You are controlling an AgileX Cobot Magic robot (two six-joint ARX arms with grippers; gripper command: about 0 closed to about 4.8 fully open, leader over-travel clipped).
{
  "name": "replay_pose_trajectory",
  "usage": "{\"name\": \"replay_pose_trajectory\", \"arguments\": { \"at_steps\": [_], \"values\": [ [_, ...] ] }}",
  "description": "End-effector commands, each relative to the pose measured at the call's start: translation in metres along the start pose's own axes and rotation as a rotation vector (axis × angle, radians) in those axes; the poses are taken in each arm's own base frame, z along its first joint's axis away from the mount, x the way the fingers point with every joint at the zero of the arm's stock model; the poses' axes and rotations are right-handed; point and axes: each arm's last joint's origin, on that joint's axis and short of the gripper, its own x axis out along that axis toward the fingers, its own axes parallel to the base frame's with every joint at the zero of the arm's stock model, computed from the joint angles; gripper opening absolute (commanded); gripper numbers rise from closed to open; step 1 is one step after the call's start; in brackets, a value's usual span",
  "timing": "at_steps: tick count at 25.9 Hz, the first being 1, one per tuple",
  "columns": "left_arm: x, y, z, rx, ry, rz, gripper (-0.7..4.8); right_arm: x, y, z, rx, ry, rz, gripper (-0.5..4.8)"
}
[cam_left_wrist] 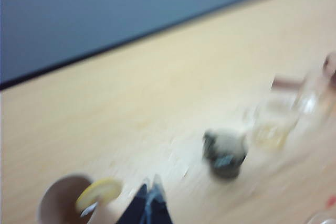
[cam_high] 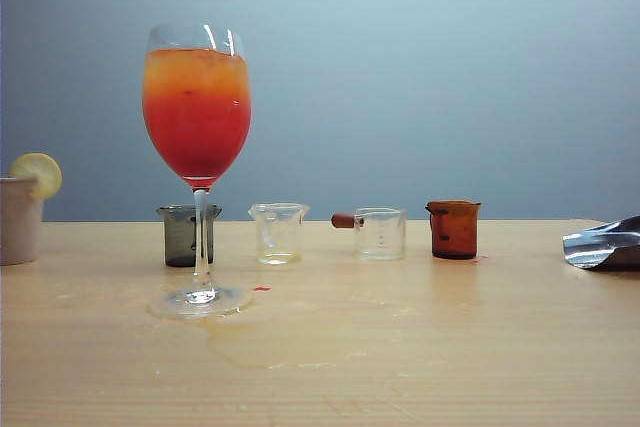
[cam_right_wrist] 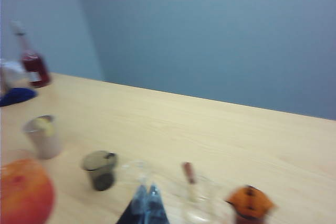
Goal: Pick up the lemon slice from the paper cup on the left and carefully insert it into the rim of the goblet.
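Exterior view shows the lemon slice (cam_high: 37,174) perched on the paper cup (cam_high: 20,222) rim for easy picking, left of the goblet (cam_high: 197,147); left gripper (cam_left_wrist: 149,187) nearby and right gripper (cam_right_wrist: 146,191) both clenched, empty.

wall (cam_high: 420,67): plain blue-grey | table (cam_high: 400,347): light wood, wet patches | light: even

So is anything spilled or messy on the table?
Yes. A small red drop lies on the table beside the goblet foot, a wet patch spreads around that foot, and a reddish smear sits by the orange beaker.
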Motion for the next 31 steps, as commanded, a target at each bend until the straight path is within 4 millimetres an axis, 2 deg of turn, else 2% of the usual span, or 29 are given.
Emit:
{"name": "replay_pose_trajectory", "arguments": {
  "at_steps": [1, 5, 8, 11, 14, 16, 18, 20, 27, 31],
  "values": [
    [0.014, 0.007, -0.006, 0.131, 0.142, 0.015, -0.05, 0.015, 0.006, 0.003, -0.001, -0.019, 0.061, -0.02],
    [0.039, 0.017, -0.016, 0.303, 0.215, 0.036, -0.05, 0.044, 0.015, 0.000, -0.004, -0.039, 0.171, -0.02],
    [0.052, 0.026, -0.021, 0.303, 0.234, 0.074, -0.05, 0.062, 0.019, 0.001, -0.002, -0.034, 0.192, -0.02],
    [0.074, 0.036, -0.029, 0.309, 0.214, 0.093, -0.05, 0.084, 0.017, -0.002, 0.004, 0.012, 0.195, -0.01],
    [0.092, 0.044, -0.036, 0.314, 0.200, 0.108, -0.01, 0.096, 0.016, -0.007, 0.006, 0.022, 0.195, -0.01],
    [0.108, 0.049, -0.046, 0.317, 0.204, 0.106, 0.76, 0.104, 0.015, -0.009, 0.006, 0.024, 0.213, -0.01],
    [0.121, 0.051, -0.056, 0.326, 0.229, 0.089, 1.99, 0.109, 0.015, -0.009, 0.005, 0.026, 0.213, -0.01],
    [0.126, 0.050, -0.065, 0.312, 0.278, 0.063, 3.55, 0.110, 0.015, -0.011, 0.005, 0.032, 0.212, -0.01],
    [0.126, 0.051, -0.066, 0.398, 0.298, 0.083, 3.65, 0.112, 0.013, -0.013, 0.006, 0.040, 0.185, -0.01],
    [0.131, 0.052, -0.069, 0.397, 0.303, 0.078, 3.16, 0.113, 0.013, -0.015, 0.002, 0.044, 0.185, -0.01]
  ]
}}
